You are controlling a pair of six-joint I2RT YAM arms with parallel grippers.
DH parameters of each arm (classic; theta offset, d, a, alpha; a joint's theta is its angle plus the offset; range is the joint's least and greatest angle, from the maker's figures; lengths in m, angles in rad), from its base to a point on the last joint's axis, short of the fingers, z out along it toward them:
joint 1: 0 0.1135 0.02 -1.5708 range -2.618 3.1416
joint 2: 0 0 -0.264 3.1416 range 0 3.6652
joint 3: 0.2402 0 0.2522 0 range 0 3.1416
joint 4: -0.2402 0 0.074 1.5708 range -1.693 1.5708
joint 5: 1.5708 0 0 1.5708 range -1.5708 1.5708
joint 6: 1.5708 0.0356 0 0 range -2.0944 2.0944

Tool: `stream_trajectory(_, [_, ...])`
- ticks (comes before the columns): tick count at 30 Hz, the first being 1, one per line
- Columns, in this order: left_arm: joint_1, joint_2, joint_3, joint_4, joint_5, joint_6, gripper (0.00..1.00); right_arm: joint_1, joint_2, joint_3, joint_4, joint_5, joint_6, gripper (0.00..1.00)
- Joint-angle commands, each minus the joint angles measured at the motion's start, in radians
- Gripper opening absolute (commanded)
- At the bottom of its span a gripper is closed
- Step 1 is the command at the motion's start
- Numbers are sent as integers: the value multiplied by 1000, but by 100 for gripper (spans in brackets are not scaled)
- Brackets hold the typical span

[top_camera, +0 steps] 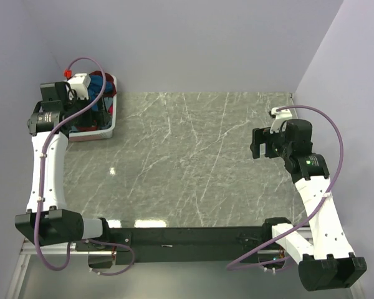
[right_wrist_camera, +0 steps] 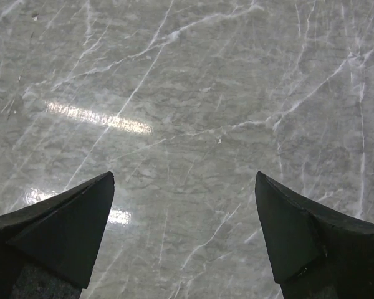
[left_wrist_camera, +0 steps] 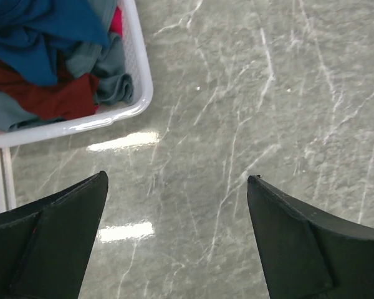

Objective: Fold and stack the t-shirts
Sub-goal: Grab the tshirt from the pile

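The t-shirts lie crumpled together in a white plastic basket (left_wrist_camera: 81, 121) at the table's far left corner (top_camera: 93, 132). In the left wrist view a deep blue shirt (left_wrist_camera: 37, 25) lies on top, with a dark maroon one (left_wrist_camera: 47, 93) and a grey-blue one (left_wrist_camera: 109, 78) beside it. In the top view blue cloth (top_camera: 98, 84) shows past the arm. My left gripper (left_wrist_camera: 176, 177) is open and empty, held above the basket's near edge (top_camera: 98, 111). My right gripper (right_wrist_camera: 184, 174) is open and empty over bare table at the right (top_camera: 257, 144).
The grey marble table (top_camera: 193, 162) reaches to walls at the back and on both sides. The black arm mount (top_camera: 187, 237) runs along the near edge. Purple cables loop from both arms.
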Motion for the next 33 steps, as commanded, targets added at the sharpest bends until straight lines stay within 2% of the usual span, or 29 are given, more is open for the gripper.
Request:
stream_trajectory(1, [0,7,37,-8,-42,24,99,-7,-20,7,3,-14,-2,100])
stream_trajectory(7, [1,141,172,-17,-207,39,99,-11,-21,-3,-1,-43,-11,100])
stream_trajectory(9, [14,214,218,-16,-217,56,99,-14,-21,-10,2,-43,-14,100])
stream_trajectory(14, [38,378,418,24,-324,61,99,-18,-21,-23,3,-47,-17,100])
stream_trajectory(18, [75,555,582,76,-349,69,99,-22,-2,-16,2,-66,-16,100])
stream_trajectory(29, [86,797,613,250,-386,113,99,-39,46,-14,6,-86,-19,100])
stream_trajectory(30, [86,823,625,250,-386,110,97,-44,51,-10,6,-96,-16,100])
stream_trajectory(31, [84,834,631,245,-379,107,90,-47,51,-7,5,-100,-14,100])
stream_trajectory(33, [86,851,642,247,-366,104,81,-50,58,3,0,-106,-13,100])
